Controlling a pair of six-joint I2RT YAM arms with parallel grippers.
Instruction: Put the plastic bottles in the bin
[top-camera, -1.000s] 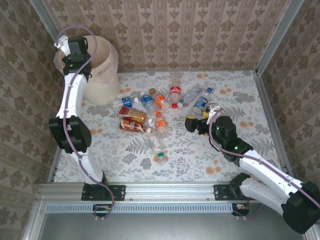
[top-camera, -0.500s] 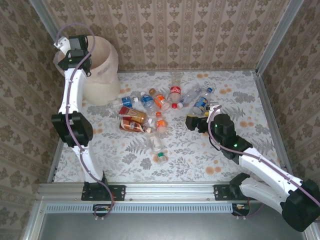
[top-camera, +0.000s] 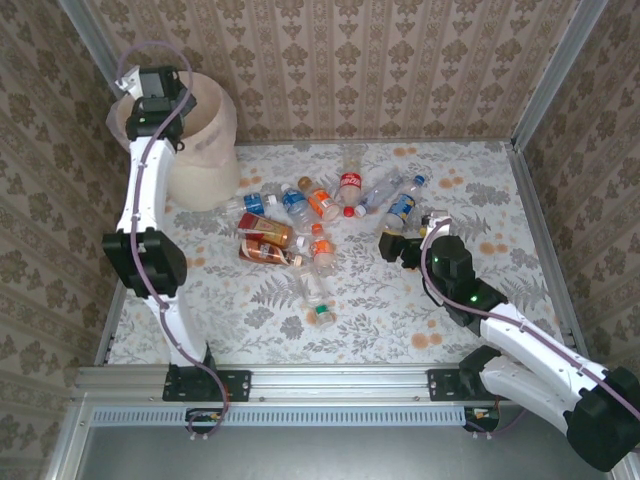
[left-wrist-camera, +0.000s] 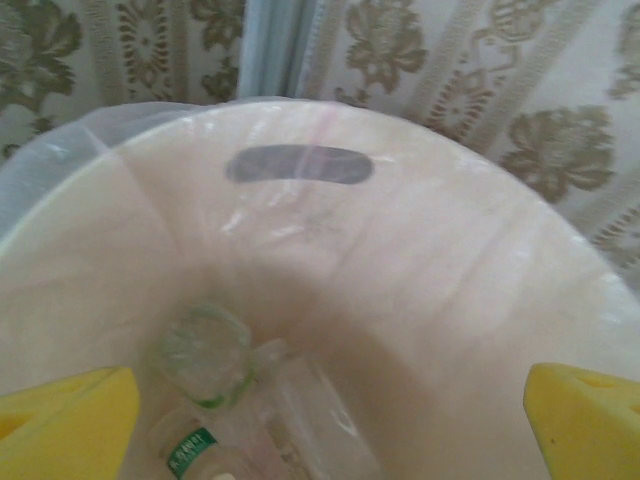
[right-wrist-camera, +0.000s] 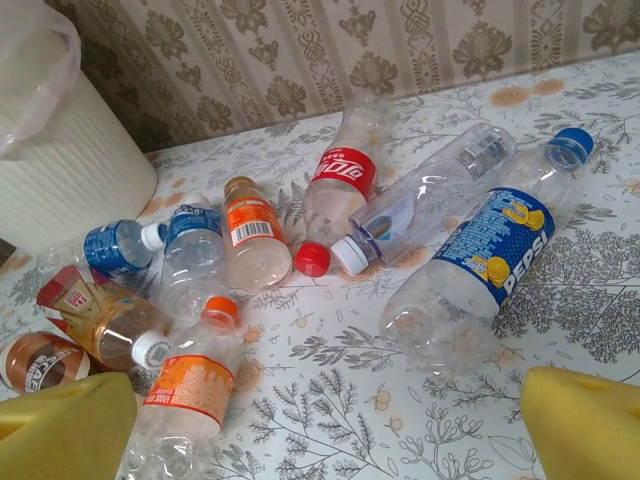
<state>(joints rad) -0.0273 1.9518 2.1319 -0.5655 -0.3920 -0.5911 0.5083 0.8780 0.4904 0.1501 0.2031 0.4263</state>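
"Clear plastic all over that flowered table (top-camera: 480, 180). Nearest the arms' bases, one bottle with a green cap (top-camera: 313, 288) lies on its side, a little apart from the others."

"And the right gripper (top-camera: 403, 240)?"

"Just beyond that, off to the right, well above the cloth. Its yellow fingers (right-wrist-camera: 585, 420) are spread wide with nothing between them. Right in front of it lies the blue-labelled Pepsi bottle (right-wrist-camera: 495, 250), cap pointing away, untouched."

"Where are the other plastic bottles (top-camera: 322, 203)?"

"In a loose heap to the left of the Pepsi one. Beside it is a bare bottle with a white cap (right-wrist-camera: 425, 205). Then there's a red-labelled cola bottle (right-wrist-camera: 340, 180) with a red cap (right-wrist-camera: 312, 260). There are two orange-labelled ones (right-wrist-camera: 250, 230), two with blue labels (right-wrist-camera: 192, 238), and a red-and-brown pair (right-wrist-camera: 95, 312) at the left edge. All are lying down, and several touch."

"The bin (top-camera: 215, 110)?"

"In the far left corner against the wallpaper, cream-coloured and lined with a thin bag. The left gripper (left-wrist-camera: 325, 425) hangs over its mouth, fingers well apart, holding nothing. Down inside I can make out a green-labelled bottle (left-wrist-camera: 200, 400) and a clear one (left-wrist-camera: 300, 400) touching it. It's too blurred to count more."
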